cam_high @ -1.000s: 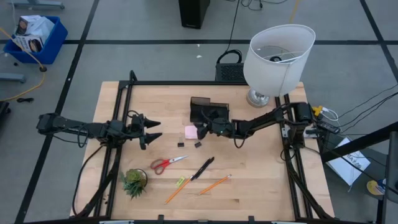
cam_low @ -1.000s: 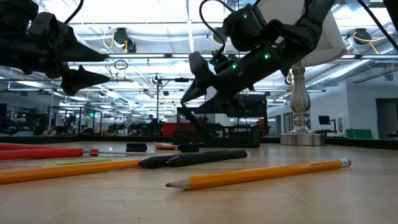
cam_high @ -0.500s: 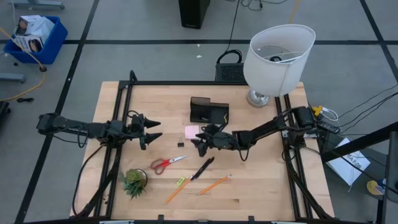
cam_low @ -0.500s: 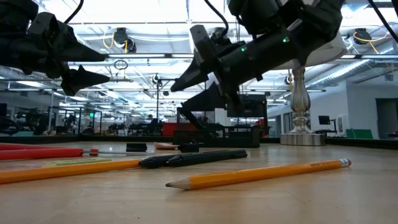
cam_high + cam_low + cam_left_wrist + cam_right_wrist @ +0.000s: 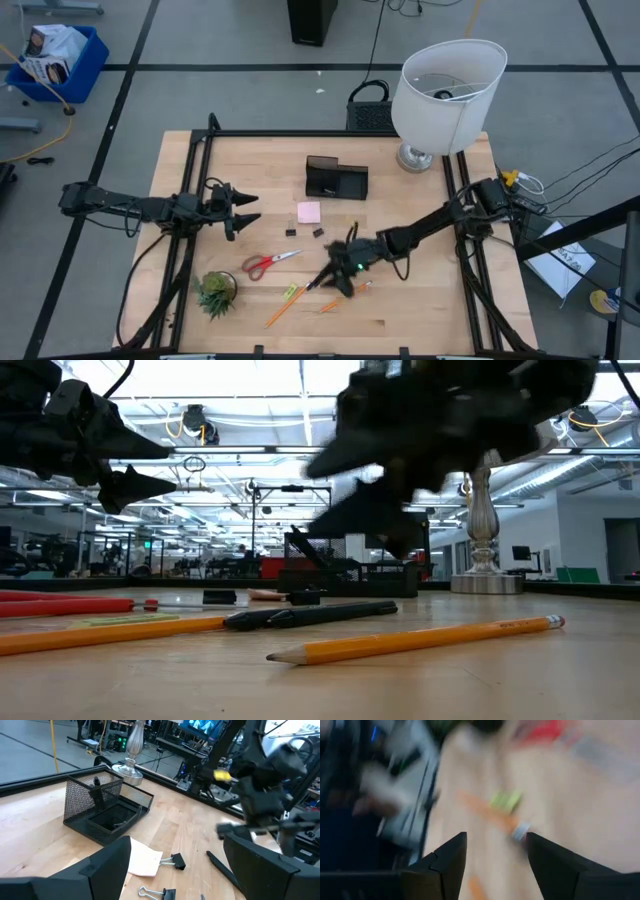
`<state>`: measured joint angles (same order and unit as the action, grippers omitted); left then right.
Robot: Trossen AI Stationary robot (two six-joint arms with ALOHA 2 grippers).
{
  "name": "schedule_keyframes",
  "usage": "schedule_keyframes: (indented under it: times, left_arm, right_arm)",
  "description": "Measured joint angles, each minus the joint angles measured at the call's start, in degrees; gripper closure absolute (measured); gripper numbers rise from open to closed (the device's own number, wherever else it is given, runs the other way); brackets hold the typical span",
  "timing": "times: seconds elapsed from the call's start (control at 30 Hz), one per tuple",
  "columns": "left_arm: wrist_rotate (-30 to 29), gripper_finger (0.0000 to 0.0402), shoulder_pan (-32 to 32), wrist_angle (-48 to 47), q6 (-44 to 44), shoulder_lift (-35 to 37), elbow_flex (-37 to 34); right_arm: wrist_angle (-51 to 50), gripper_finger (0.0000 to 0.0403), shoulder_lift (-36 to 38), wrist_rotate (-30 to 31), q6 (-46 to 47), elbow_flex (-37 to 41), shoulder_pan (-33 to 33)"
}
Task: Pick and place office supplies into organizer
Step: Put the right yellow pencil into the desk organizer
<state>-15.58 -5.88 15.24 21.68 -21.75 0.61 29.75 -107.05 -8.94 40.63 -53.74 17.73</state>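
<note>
Right claw (image 5: 340, 280) is low at lower centre of the high view, over the black pen (image 5: 327, 270) and the pencils; fingers partly open with nothing between them, per the right wrist view. Left claw (image 5: 245, 207) hangs at centre-left, fingers parted, empty, well apart from everything.

Counts on the counter (image 5: 420, 300):
- 1 organizer (image 5: 336, 179), black mesh, upper centre, a dark item standing in its tall compartment in the left wrist view
- 1 pink sticky-note pad (image 5: 308, 212), just below the organizer
- 2 black clips (image 5: 292, 232), one just below the pad's left corner, the other at its right
- 1 red-handled scissors (image 5: 268, 262), left of the pen
- 2 pencils: one (image 5: 281, 308) running lower left from the pen tip, the other (image 5: 333, 303) partly under the right claw
- 1 small green bit (image 5: 290, 292) beside the longer pencil; cannot tell what it is

Also 1 potted plant (image 5: 216, 292) lower left, 1 white lamp (image 5: 446, 95) upper right.
</note>
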Motion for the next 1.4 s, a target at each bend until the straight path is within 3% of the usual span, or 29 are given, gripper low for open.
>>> schedule_keyframes:
  times: [0.07,0.23,0.4,0.53,0.6,0.9,1.1,1.4]
  left_arm:
    - [-0.69,0.0078,-0.01,0.26,0.04,-0.01,-0.01]
    - [-1.17,0.0078,-0.01,0.68,0.95,-0.01,-0.01]
    - [-1.15,0.0078,-0.01,1.12,1.54,-0.01,-0.01]
    - [-1.15,0.0078,-0.01,1.64,1.56,0.01,0.01]
    - [-1.15,0.0078,-0.01,1.75,1.61,0.01,-0.01]
    - [-1.22,0.0078,-0.01,1.53,2.04,-0.01,-0.01]
    - [-1.19,0.0078,0.01,2.26,0.78,-0.01,-0.01]
    - [-1.19,0.0078,0.01,12.35,-7.57,0.01,0.01]
  right_arm:
    - [-0.69,0.0206,-0.03,-3.24,0.21,0.02,1.63]
    - [-1.50,0.0207,-0.01,-4.80,-0.32,0.00,4.54]
    - [-3.06,0.0207,0.01,-4.53,6.55,0.00,5.94]
    - [-3.21,0.0207,-0.01,0.73,10.45,0.00,7.32]
    - [-2.49,0.0207,-0.01,-0.62,11.52,0.00,6.93]
    - [-7.56,0.0207,0.01,-2.44,-7.23,0.00,9.35]
    - [-9.96,0.0207,0.64,-1.72,-9.67,0.00,9.34]
    - [-29.95,0.0207,6.86,-1.49,-25.08,-0.01,9.23]
